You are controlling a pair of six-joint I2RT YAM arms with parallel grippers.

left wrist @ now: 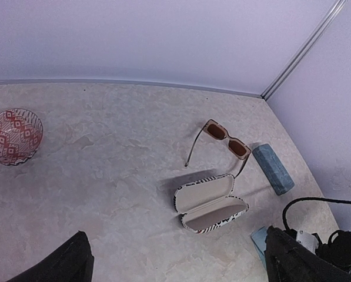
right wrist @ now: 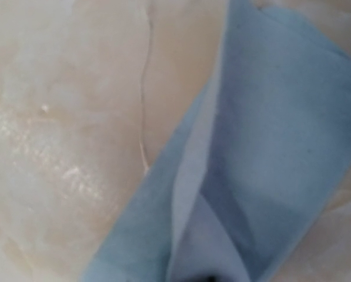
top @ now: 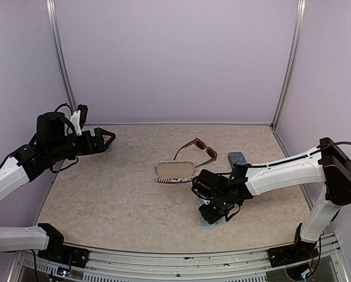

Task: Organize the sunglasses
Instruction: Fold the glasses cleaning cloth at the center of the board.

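Blue cloth (right wrist: 281,135) fills my right wrist view; my right fingers (top: 217,207) are slightly open, my left fingers (top: 99,143) wide open. Striped case (left wrist: 210,204) lies open, only cream lining inside; brown sunglasses (left wrist: 225,140) rest on the tabletop (left wrist: 104,194) just behind it, unfolded.

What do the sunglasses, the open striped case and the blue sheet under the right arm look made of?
Sunglasses: smooth brownish frame, likely plastic, with brown-tinted see-through lenses.
Open striped case: rigid-looking shell, black-and-white print outside, matte cream lining, possibly fabric.
Blue sheet: thin, soft and matte, probably cloth, since it folds into layers.
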